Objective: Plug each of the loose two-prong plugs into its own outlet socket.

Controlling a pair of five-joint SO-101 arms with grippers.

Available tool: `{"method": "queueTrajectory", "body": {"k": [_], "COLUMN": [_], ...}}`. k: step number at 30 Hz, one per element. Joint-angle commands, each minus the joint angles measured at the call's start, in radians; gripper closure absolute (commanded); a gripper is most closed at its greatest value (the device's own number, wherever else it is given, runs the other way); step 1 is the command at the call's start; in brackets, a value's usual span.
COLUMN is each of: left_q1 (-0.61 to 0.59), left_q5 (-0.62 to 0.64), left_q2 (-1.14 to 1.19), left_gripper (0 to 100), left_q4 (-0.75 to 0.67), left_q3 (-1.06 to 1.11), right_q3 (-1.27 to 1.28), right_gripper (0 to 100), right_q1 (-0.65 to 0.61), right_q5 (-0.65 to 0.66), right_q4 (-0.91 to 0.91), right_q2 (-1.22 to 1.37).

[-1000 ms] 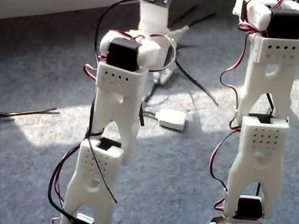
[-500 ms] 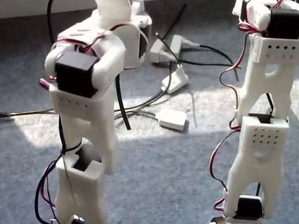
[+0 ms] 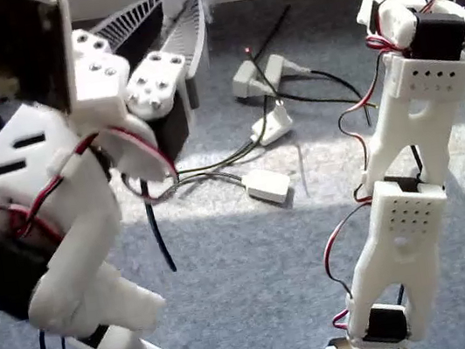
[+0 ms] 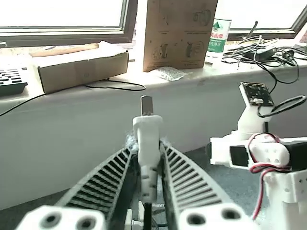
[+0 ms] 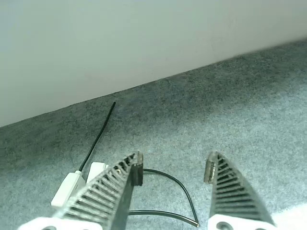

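My left gripper (image 4: 146,146) is raised high above the carpet and shut on a white two-prong plug (image 4: 147,136), prongs pointing away from the wrist. In the high view the left gripper (image 3: 171,18) is at the top, and the plug's black cable (image 3: 158,232) hangs down from it. Several white plug and socket pieces lie on the grey carpet: one (image 3: 267,185) in the sunlit strip, another (image 3: 274,126) behind it, two more (image 3: 244,80) near the wall. My right gripper (image 5: 173,167) hangs open over the carpet near the wall, beside two white plugs (image 5: 72,187).
The right arm (image 3: 414,119) stands tall at the right side; it also appears in the left wrist view (image 4: 259,151). Black cables (image 3: 324,85) snake across the carpet. A white wall (image 5: 144,43) borders the far side, with cardboard boxes (image 4: 79,67) on its sill.
The left arm has lifted from the carpet and swung up and back toward the camera, carrying the plug with it. The right arm has kept still.
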Motion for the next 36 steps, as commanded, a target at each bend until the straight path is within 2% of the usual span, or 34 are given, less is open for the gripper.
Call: {"method": "queueTrajectory", "body": {"k": [1, 3, 6, 11, 13, 16, 19, 22, 25, 27, 28, 30, 36], "left_q1": [0.022, 0.008, 0.038, 0.041, 0.035, 0.010, -0.019, -0.082, -0.113, -0.125, -0.127, -0.127, -0.124], "left_q5": [0.008, 0.009, 0.009, 0.011, 0.008, 0.006, 0.006, 0.009, 0.006, 0.005, 0.005, 0.005, 0.005], "left_q2": [-0.140, -0.208, -0.351, -0.702, -0.839, -1.052, -1.274, -1.477, -1.609, -1.620, -1.609, -1.567, -1.386], "left_gripper": [99, 99, 99, 99, 99, 99, 99, 99, 99, 99, 99, 99, 99], "left_q4": [0.066, 0.066, 0.068, 0.048, -0.038, -0.258, -0.592, -1.025, -1.540, -1.849, -1.950, -2.015, -2.024], "left_q3": [0.047, 0.120, 0.352, 0.914, 1.152, 1.555, 2.020, 2.519, 2.985, 3.195, 3.264, 3.326, 3.306], "right_q3": [-0.005, -0.008, -0.010, -0.004, -0.004, -0.012, -0.013, -0.013, -0.013, -0.013, -0.013, -0.013, -0.035], "right_gripper": [78.6, 78.6, 78.6, 78.6, 78.6, 78.6, 78.6, 78.6, 78.6, 78.6, 78.6, 79.8, 92.5], "right_q1": [-0.013, -0.013, -0.019, -0.044, -0.056, -0.094, -0.137, -0.171, -0.209, -0.237, -0.249, -0.268, -0.329], "right_q5": [-0.012, -0.012, -0.012, -0.012, -0.012, -0.009, -0.006, -0.006, -0.006, -0.006, -0.006, -0.006, -0.005], "right_q4": [-0.001, 0.008, 0.013, 0.015, 0.022, 0.045, 0.071, 0.091, 0.110, 0.120, 0.125, 0.130, 0.157], "right_q2": [-0.070, -0.070, -0.071, -0.071, -0.071, -0.071, -0.073, -0.073, -0.074, -0.074, -0.074, -0.074, -0.171]}}
